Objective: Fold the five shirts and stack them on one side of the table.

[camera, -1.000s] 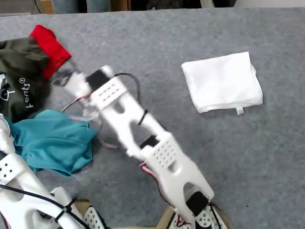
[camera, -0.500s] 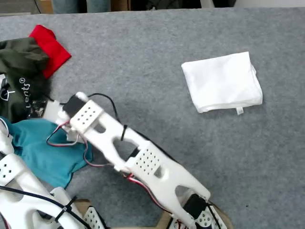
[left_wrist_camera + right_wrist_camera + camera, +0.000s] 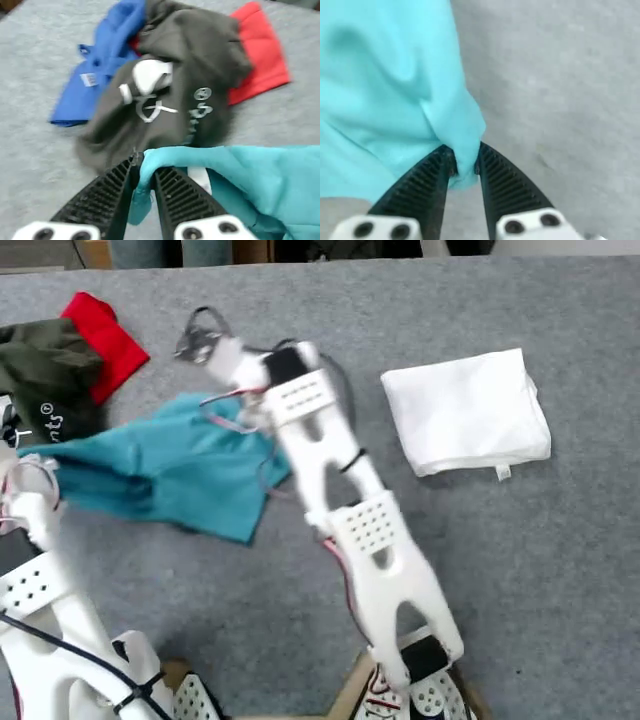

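one white shirt [image 3: 466, 412] lay folded as the left gripper [image 3: 142, 167] and right gripper [image 3: 464, 152] each pinched the teal shirt [image 3: 170, 465], stretched mid-table, while the dark shirt [image 3: 170, 85], red shirt [image 3: 260, 55] and blue shirt [image 3: 105, 55] waited heaped.

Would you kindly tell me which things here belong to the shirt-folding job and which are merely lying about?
Part of the job: teal shirt, pinched by left tool and right tool; folded white shirt; dark shirt; red shirt; blue shirt.
Merely there: grey table cover; brown board under the arm bases.
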Motion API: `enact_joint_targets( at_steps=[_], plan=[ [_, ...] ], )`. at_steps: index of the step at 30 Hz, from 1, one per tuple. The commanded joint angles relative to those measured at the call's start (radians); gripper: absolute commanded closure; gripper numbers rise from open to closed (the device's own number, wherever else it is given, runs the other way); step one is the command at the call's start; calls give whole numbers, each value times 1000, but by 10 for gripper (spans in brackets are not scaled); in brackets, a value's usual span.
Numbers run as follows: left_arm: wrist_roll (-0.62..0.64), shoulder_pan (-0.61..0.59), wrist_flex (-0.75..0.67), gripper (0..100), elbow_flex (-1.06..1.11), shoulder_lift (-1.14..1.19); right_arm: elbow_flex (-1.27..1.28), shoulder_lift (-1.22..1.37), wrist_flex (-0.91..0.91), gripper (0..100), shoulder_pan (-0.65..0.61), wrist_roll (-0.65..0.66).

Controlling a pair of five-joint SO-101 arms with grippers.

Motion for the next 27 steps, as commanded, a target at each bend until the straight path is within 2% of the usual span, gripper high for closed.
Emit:
enact_joint_targets(
  at_steps=[1, 5, 7, 9, 15, 18, 22, 25, 27],
  plan=[
    [81, 101, -18, 971, -7, -12, -42, -2, -38, 945, 95, 89],
    [147, 160, -64, 971, 44, -12, -85, 7, -49, 785, 155, -21],
    [152, 162, -101, 971, 79, -12, -131, 5, -34, 743, 178, -77],
    [152, 162, -109, 971, 90, -18, -189, 4, -11, 744, 193, -137],
    [149, 159, -104, 971, 99, -23, -320, -10, 203, 828, 176, -517],
    [149, 159, -104, 971, 99, -25, -228, -62, 201, 855, 176, -678],
    [149, 128, -103, 971, 97, -25, 10, -236, 203, 869, 170, -689],
    [149, 108, -103, 971, 93, -25, 315, -463, 199, 868, 163, -689],
    [149, 110, -103, 971, 99, -25, 550, -615, 198, 868, 115, -687]
  ],
)
